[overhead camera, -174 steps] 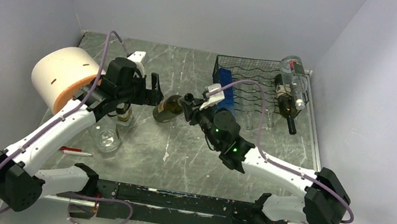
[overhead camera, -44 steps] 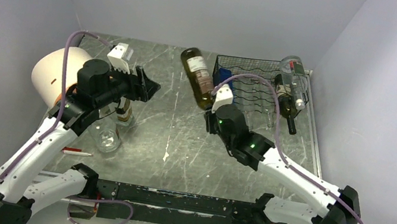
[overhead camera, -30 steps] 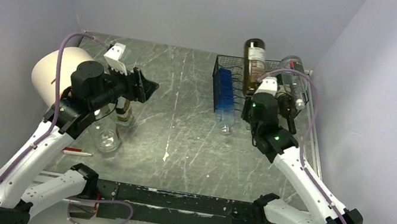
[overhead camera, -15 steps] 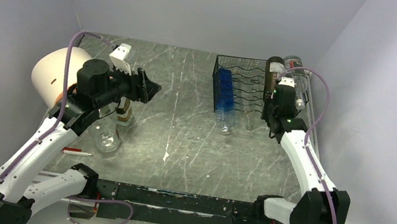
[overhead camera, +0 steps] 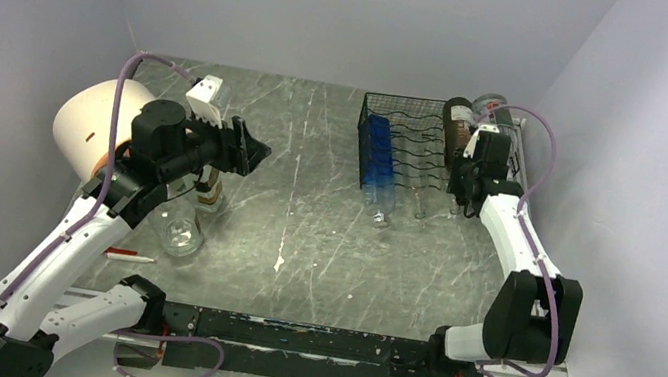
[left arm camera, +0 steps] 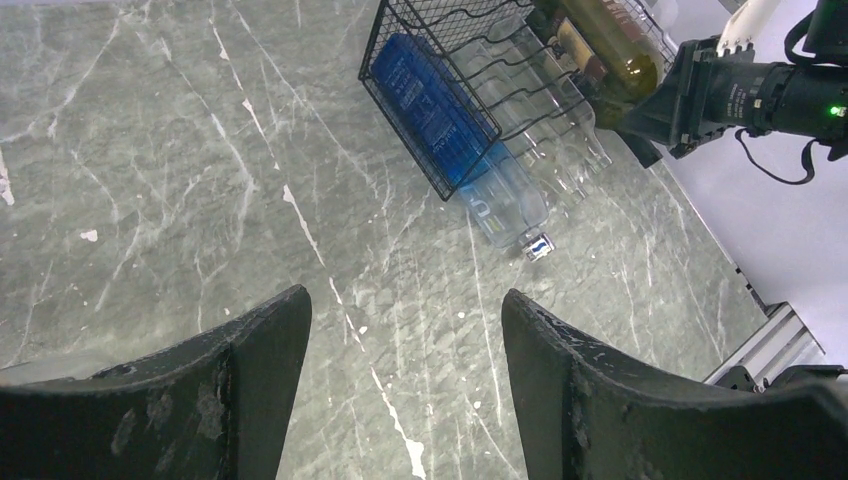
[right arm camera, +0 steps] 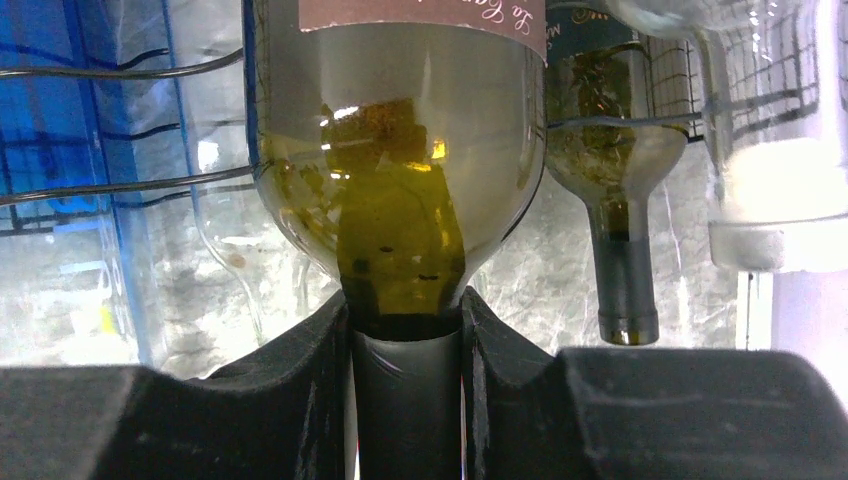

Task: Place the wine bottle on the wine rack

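Note:
The wine bottle (overhead camera: 455,125) is dark olive glass with a brownish label. It lies lengthwise over the right part of the black wire wine rack (overhead camera: 411,125), base toward the back wall. My right gripper (overhead camera: 462,172) is shut on its neck, and in the right wrist view the fingers (right arm camera: 320,350) clamp the neck just below the shoulder of the bottle (right arm camera: 400,150). My left gripper (overhead camera: 255,149) hangs open and empty over the table's left half. The left wrist view shows the left gripper (left arm camera: 405,330) holding nothing, with the rack (left arm camera: 400,130) far ahead.
The rack holds a blue plastic bottle (overhead camera: 378,155), clear bottles (overhead camera: 423,190), another dark wine bottle (right arm camera: 612,200) and a clear bottle (right arm camera: 770,150) at the right. At the left are a white roll (overhead camera: 102,126), a small bottle (overhead camera: 208,191), a glass jar (overhead camera: 181,235) and a red pen (overhead camera: 122,253).
My right arm has swung the wine bottle from the table's middle to the rack's right side and lowered it along the tier. The left arm has risen a little.

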Robot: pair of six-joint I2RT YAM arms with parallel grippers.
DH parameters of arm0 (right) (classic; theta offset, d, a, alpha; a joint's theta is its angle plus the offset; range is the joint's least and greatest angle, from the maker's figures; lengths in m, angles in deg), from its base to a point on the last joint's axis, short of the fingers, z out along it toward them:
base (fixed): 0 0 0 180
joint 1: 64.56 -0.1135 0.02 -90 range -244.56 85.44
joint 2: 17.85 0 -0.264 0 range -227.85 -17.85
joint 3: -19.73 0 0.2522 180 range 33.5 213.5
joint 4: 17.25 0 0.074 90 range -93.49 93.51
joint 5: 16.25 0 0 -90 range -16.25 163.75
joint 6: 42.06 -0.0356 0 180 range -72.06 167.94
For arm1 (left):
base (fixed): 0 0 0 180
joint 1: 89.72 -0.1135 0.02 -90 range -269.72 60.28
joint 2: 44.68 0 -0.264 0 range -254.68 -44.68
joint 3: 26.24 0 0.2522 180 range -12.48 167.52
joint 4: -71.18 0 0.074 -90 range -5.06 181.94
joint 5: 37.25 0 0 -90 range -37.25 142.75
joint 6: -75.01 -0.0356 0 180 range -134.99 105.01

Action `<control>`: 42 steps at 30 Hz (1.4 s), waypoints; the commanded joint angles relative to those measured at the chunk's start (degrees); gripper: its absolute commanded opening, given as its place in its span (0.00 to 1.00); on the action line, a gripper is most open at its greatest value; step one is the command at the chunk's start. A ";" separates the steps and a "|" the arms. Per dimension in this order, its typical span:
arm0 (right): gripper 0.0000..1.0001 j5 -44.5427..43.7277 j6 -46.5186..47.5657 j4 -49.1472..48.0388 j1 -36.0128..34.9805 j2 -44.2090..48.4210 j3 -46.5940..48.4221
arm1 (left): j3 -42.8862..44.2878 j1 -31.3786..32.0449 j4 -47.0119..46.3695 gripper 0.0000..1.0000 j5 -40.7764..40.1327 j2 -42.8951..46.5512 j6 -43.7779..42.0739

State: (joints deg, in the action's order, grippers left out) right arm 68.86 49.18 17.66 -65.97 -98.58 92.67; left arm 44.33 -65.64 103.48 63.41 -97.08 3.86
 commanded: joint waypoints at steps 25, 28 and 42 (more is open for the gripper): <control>0.68 0.39 -2.40 3.26 0.71 4.12 9.22 | 7.86 -0.34 2.26 0.79 -3.81 -1.94 -4.52; 0.68 5.96 -4.77 3.59 0.41 7.56 9.17 | 10.53 -0.34 3.16 0.79 -4.93 -1.62 -5.33; 0.70 13.84 -13.83 -17.44 -25.12 9.84 2.93 | 19.01 -0.35 10.62 0.83 -17.74 3.91 -9.00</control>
State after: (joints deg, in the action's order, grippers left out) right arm 83.07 37.77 9.52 -83.59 -86.16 97.37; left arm 60.88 -65.64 110.94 51.52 -95.42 -3.63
